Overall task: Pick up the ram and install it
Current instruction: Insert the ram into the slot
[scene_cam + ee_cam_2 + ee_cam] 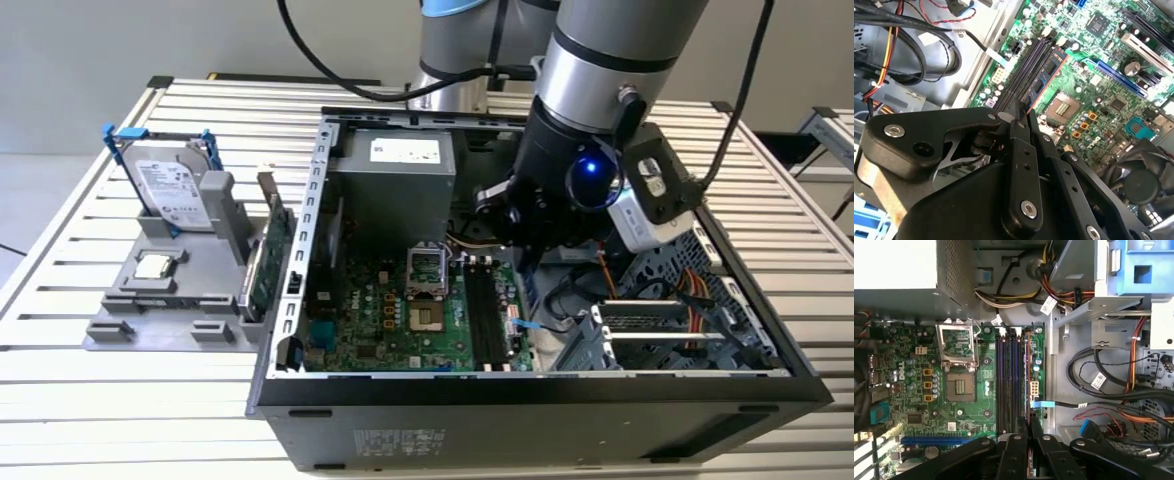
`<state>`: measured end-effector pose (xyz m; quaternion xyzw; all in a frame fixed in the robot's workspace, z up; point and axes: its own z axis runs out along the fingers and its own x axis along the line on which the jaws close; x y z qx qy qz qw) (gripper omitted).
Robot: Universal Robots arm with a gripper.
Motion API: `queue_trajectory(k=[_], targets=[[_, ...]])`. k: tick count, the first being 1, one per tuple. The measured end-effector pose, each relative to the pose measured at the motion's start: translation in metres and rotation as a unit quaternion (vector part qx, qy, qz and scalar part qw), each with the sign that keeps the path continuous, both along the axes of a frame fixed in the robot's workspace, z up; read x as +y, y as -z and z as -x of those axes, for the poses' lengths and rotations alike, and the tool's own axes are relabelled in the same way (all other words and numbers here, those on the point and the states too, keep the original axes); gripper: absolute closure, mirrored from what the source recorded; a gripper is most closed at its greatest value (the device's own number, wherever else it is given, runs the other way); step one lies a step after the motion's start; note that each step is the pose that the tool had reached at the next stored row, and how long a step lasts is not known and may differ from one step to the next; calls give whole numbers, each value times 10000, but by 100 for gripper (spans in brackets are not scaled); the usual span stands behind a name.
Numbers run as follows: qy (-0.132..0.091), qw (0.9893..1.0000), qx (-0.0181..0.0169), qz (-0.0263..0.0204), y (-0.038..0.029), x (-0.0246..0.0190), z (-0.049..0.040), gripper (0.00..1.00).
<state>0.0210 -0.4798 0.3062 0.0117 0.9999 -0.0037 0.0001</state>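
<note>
Item: ram (1046, 75), dark-blue stick held on edge above the motherboard slots (1013, 385) inside the open case (307, 260). Hand (1023, 117): fingers nearly closed, pinching the stick's middle. Risk: if misaligned with the slot, downward pressure could tilt or bend it.

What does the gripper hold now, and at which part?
The gripper holds the ram around its middle, edge-on between the fingertips, over the memory slots of the motherboard.

We see the gripper (1029, 427) hemmed between the drive cage wall (1054, 370) with loose cables (1094, 405) and the open motherboard (914, 380).
</note>
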Motion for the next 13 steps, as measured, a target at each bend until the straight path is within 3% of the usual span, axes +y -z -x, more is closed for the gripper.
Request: queue_trajectory(k=[13], targets=[[0, 10000, 0, 1, 160, 0, 0, 100]])
